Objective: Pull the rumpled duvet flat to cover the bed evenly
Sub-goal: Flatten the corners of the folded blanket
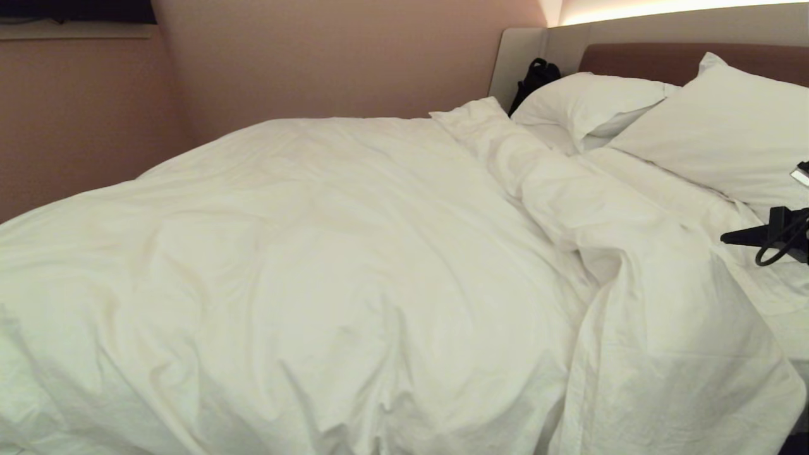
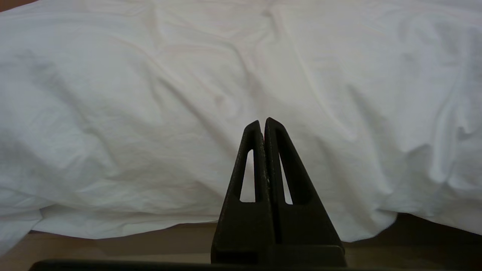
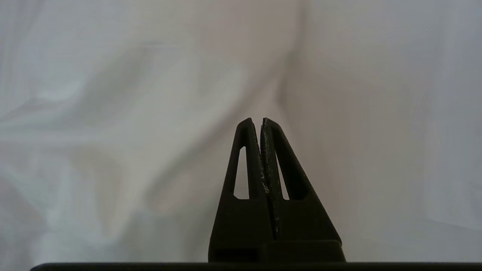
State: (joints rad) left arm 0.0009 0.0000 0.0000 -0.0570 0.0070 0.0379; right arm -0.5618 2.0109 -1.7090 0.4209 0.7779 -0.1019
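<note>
The duvet [image 1: 328,265] lies heaped over most of the bed [image 1: 638,60], folded back short of the pillows [image 1: 727,120]. The right gripper [image 1: 730,238] hovers at the bed's right edge, closed on nothing. The left gripper [image 2: 263,122], also closed and empty, hangs by the near long side. I'd open wide, pinch the folded hem, then pull steadily headward.

matte black, tapered gripper [image 3: 261,120] fingers with slotted cut-outs; a black cable [image 1: 774,249] loops beside the arm.
</note>
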